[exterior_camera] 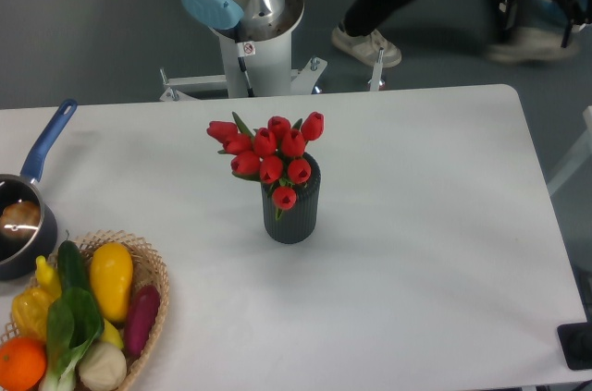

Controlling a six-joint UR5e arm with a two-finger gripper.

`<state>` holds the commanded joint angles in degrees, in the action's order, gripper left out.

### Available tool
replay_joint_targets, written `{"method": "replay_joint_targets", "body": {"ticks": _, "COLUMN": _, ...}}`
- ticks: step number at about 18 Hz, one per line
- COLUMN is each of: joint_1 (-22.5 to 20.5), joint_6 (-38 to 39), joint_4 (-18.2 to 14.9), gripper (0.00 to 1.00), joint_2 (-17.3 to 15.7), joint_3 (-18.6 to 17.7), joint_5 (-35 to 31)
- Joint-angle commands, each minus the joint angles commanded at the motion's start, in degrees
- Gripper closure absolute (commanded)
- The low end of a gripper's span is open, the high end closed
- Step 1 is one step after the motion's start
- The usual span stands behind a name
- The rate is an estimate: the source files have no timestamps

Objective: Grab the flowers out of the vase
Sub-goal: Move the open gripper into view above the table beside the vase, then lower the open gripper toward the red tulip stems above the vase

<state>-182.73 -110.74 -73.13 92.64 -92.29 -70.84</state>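
While the smooth red tulip-bud flowers stand bunched in the ribbed dark grey cylindrical vase mid-table, gripper partly in view at the top right, open.

Bunch of small red closed tulip buds with green stems stands upright in a dark grey ribbed cylindrical vase, mid white surface. Far left edge: dark saucepan with blue handle. Just below it, woven basket of coloured vegetables and fruit. Robot arm base behind the surface; open jaws partly in frame at the top right.
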Motion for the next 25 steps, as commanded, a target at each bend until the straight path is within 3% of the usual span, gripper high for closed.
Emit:
{"method": "replay_joint_targets", "body": {"ticks": 4, "joint_1": 0.3, "joint_6": 0.0, "joint_4": -0.1, "gripper": 0.0, "joint_2": -0.1, "joint_3": 0.0, "joint_5": 0.3}}
{"method": "replay_joint_targets", "body": {"ticks": 7, "joint_1": 1.2, "joint_6": 0.1, "joint_4": -0.1, "gripper": 0.0, "joint_2": -0.2, "joint_3": -0.1, "joint_5": 3.9}}
{"method": "replay_joint_targets", "body": {"ticks": 12, "joint_1": 2.4, "joint_6": 4.2, "joint_4": 1.1, "gripper": 0.0, "joint_2": -0.5, "joint_3": -5.4, "joint_5": 12.3}}
{"method": "replay_joint_targets", "body": {"ticks": 17, "joint_1": 2.5, "joint_6": 4.7, "joint_4": 1.1, "gripper": 0.0, "joint_2": -0.5, "joint_3": -6.8, "joint_5": 16.9}}
{"method": "replay_joint_targets", "body": {"ticks": 21, "joint_1": 2.1, "joint_6": 4.5, "joint_4": 2.3, "gripper": 0.0, "joint_2": 0.0, "joint_3": -11.0, "joint_5": 27.0}}
{"method": "replay_joint_targets", "body": {"ticks": 25, "joint_1": 2.4, "joint_6": 4.7, "joint_4": 1.8, "gripper": 0.0, "joint_2": 0.1, "joint_3": -11.4, "joint_5": 28.2}}
